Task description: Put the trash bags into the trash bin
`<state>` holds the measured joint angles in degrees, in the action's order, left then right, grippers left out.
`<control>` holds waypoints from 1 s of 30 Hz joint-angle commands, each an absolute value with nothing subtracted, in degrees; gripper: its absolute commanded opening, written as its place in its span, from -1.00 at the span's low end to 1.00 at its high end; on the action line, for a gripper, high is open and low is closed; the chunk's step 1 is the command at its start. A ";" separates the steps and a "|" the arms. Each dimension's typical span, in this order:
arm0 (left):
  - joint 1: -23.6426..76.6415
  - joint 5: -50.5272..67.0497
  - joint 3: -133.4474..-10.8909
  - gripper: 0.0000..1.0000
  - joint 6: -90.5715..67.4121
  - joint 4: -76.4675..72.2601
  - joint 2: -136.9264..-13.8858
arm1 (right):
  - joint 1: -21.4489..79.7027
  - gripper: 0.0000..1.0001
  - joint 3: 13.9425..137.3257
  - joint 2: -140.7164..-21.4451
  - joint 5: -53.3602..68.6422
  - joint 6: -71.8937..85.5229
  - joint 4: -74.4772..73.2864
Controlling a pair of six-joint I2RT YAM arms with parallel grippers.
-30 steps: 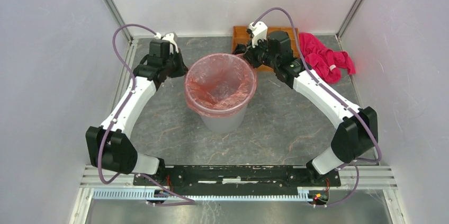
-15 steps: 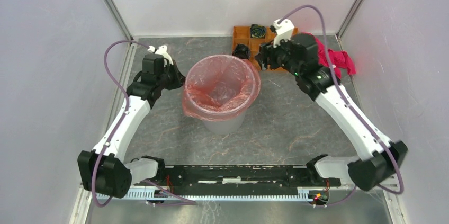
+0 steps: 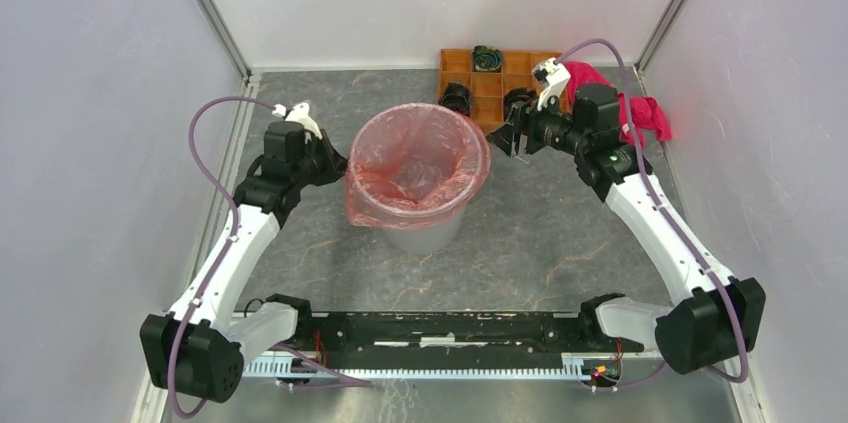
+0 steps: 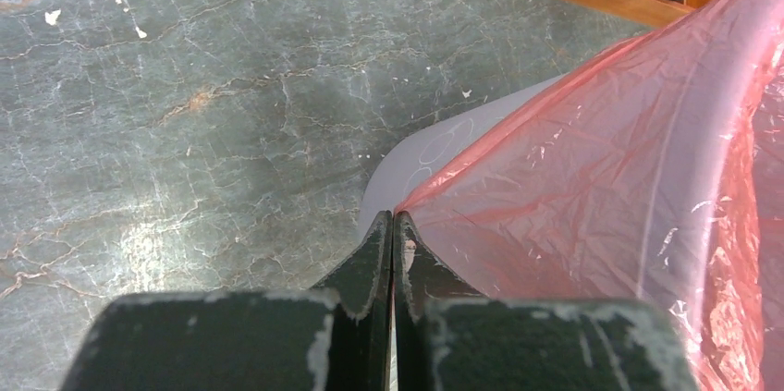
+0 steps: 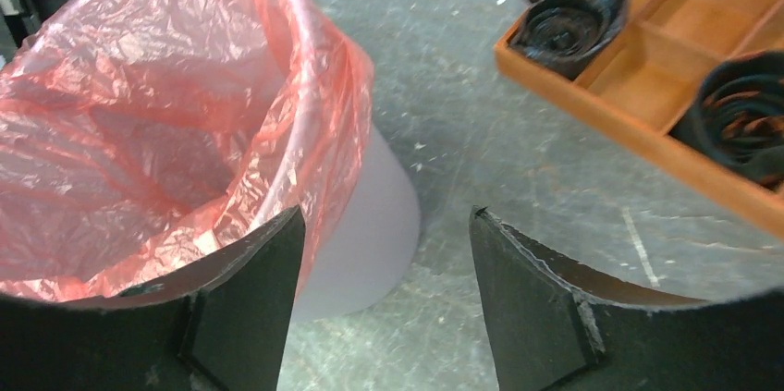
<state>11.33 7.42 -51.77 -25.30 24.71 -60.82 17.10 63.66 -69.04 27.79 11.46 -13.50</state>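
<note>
The translucent red-orange trash bag (image 3: 415,158) lines the light-grey trash bin (image 3: 425,228) in the middle of the table, its edge folded out over the rim. My left gripper (image 3: 340,165) is at the bin's left side, shut on the bag's edge; in the left wrist view the bag (image 4: 629,160) stretches from the closed fingertips of the left gripper (image 4: 394,217) across the bin wall (image 4: 434,155). My right gripper (image 3: 510,138) hovers open just right of the rim, holding nothing. The right wrist view shows the bag (image 5: 139,132) and bin (image 5: 361,234) left of the right gripper (image 5: 386,213).
An orange-brown compartment tray (image 3: 480,93) with black rolls (image 3: 457,96) stands at the back, behind the right gripper. A magenta-pink cloth (image 3: 640,113) lies at the back right. Walls and metal posts close in both sides.
My right gripper opened, let go of the bag's right rim and drew back to the right. The left gripper shifted nearer, pulling the bag's edge down over the rim.
</note>
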 commanded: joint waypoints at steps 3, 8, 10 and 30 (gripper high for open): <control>10.99 5.63 -50.79 -0.96 -28.57 23.73 -56.67 | 16.05 0.20 59.98 -70.07 39.09 17.67 -3.05; 10.99 6.55 -49.63 -0.96 -29.60 23.39 -55.16 | 16.06 0.07 58.38 -70.67 40.01 19.17 -1.07; 10.99 6.69 -49.42 -0.96 -29.71 23.30 -55.23 | 15.97 0.08 59.55 -69.91 39.23 18.20 -2.81; 10.99 7.73 -47.68 -0.96 -30.54 22.50 -54.38 | 15.20 -0.03 57.89 -69.52 39.02 19.09 -0.43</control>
<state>11.31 6.59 -47.59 -28.21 24.69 -55.92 15.31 59.05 -68.42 37.80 17.61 -3.88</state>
